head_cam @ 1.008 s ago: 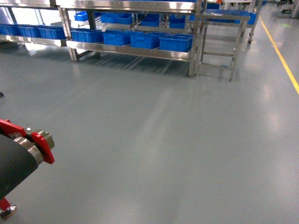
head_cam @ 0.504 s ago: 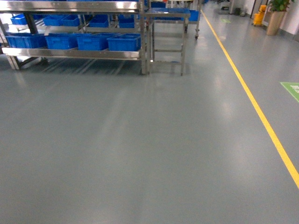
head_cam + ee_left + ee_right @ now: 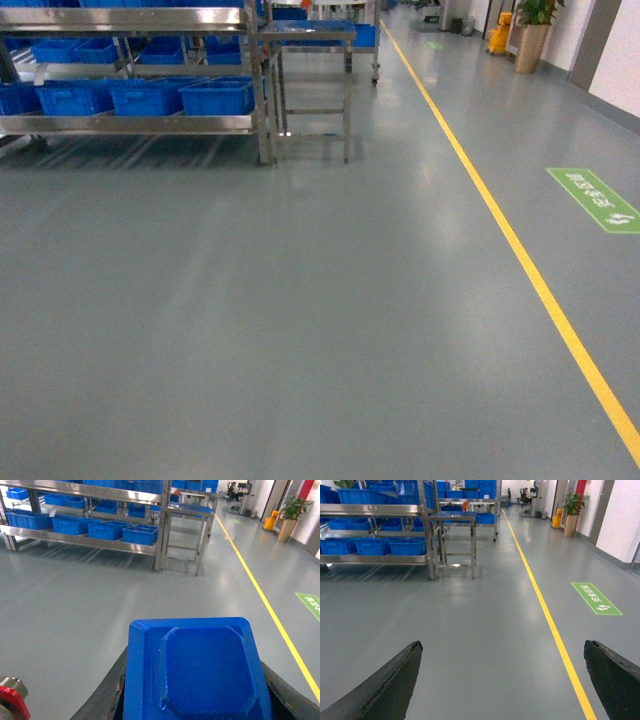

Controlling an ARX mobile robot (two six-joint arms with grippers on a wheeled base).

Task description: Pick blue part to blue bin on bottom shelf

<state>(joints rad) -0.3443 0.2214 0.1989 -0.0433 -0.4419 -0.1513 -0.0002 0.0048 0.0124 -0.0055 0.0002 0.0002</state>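
Note:
The blue part [image 3: 197, 672] fills the lower left wrist view, and my left gripper [image 3: 195, 685] is shut on it, a black finger [image 3: 112, 690] hugging each side. My right gripper [image 3: 502, 646] is open over bare grey floor with nothing between its fingers. The bottom shelf [image 3: 150, 124] of the steel rack lies far off at the upper left. Several blue bins [image 3: 215, 97] stand in a row on it, and I cannot tell which is the task's bin. The same row of bins [image 3: 141, 534] also shows in the left wrist view. Neither gripper appears in the head view.
A small steel table [image 3: 312, 40] stands just right of the rack. A yellow floor line [image 3: 500, 230] runs away on the right, with a green floor sign [image 3: 595, 198] beyond it. A potted plant [image 3: 535, 25] stands by the far wall. Grey floor lies between me and the rack.
The head view has swung right: the rack slid from the upper middle to the upper left, and the yellow line came toward the centre. The red-and-black arm part left the view.

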